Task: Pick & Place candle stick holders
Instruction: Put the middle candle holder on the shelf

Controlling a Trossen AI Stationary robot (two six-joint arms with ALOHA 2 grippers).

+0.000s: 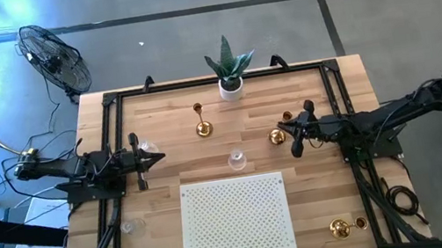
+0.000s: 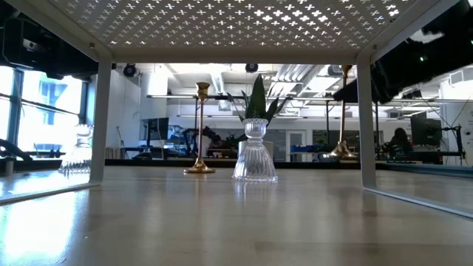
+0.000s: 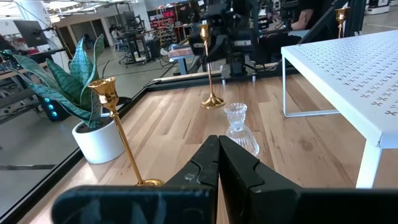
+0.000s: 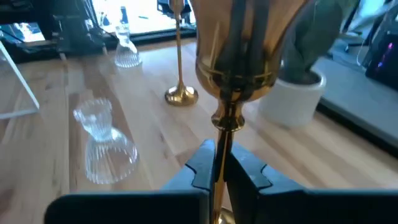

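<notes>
Your right pincer [image 4: 219, 163] grips a brass holder's [image 4: 235, 62] stem right of the rack [image 1: 236, 218]; left pincer [image 3: 219, 163] closed, empty. Rack bare; other holders remain.

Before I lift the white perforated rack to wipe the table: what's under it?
The low view shows bare wood under the white perforated metal rack; the clear ribbed glass candle holder stands beyond it. From above, its top covers the table.

no readable text, no brand marks, no numbers anywhere in view
</notes>
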